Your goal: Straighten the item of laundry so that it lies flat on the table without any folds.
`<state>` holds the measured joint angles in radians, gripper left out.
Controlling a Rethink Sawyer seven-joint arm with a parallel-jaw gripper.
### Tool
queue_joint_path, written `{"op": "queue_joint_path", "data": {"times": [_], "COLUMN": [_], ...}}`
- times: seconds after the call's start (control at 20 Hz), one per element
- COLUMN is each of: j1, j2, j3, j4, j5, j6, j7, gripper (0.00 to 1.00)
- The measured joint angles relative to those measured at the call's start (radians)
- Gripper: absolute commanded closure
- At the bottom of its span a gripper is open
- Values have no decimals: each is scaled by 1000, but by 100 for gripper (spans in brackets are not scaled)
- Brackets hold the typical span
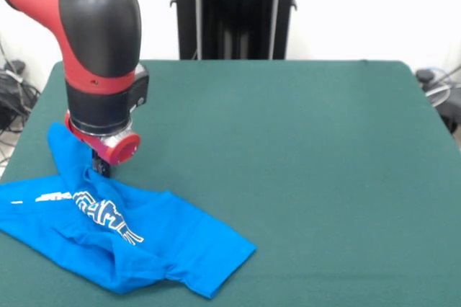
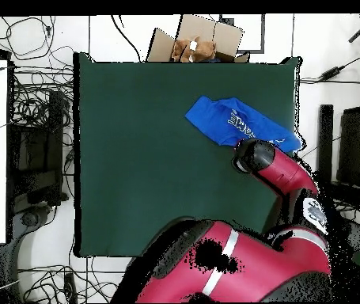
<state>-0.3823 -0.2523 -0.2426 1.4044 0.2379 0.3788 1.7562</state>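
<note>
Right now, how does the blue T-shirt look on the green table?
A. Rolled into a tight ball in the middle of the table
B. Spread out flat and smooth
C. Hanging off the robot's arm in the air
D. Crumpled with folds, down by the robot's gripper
D: the blue T-shirt lies bunched with folds on the table, right under the gripper.

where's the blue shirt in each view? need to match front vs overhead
Front view: the T-shirt lies crumpled at lower left, near the table's front-left corner, just below the gripper.
Overhead view: the T-shirt sits upper right, near the table's top-right corner, above the red arm.
Shared landmark: the white lettering on the shirt.
</note>
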Motion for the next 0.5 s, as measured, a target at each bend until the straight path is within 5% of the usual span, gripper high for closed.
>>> {"op": "queue_joint_path", "data": {"times": [0.5], "j1": [0], "j2": [28], "j3": [-9], "j4": [-56], "j5": [-29], "j6": [12], "j7": [0], "gripper": [100]}}
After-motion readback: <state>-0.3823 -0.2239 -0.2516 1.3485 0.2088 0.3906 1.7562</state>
